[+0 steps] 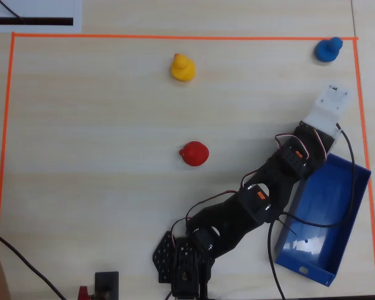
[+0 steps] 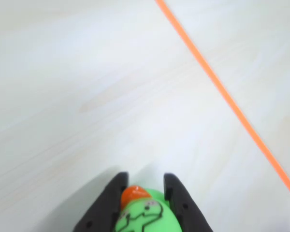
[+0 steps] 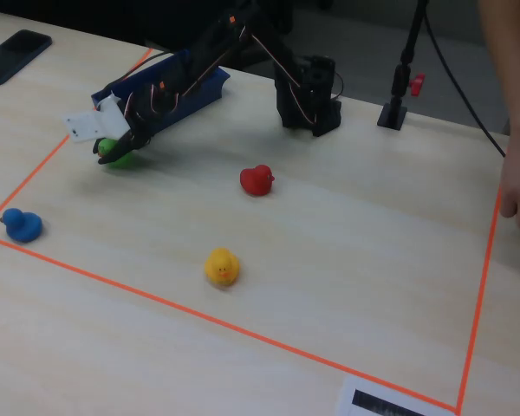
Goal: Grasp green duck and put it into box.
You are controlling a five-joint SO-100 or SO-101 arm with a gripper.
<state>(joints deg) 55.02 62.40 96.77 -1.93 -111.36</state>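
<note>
Four ducks on surface [image 3: 347, 225]; pincer [image 2: 144, 186] clamped on green duck [image 2: 147, 212], far left in fixed view, low by the box [image 3: 199, 87]. Tight side grip likely so it survives the carry over.

ducks: 4 – green duck [image 3: 117, 153], yellow duck [image 3: 222, 265], blue duck [image 3: 21, 224], red duck [image 3: 256, 179] | box [image 3: 186, 87]: 1

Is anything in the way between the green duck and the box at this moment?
Nothing visible. The gripper has its fingers on either side of the green duck, near the box in the fixed view. The red duck, yellow duck and blue duck lie elsewhere.
</note>
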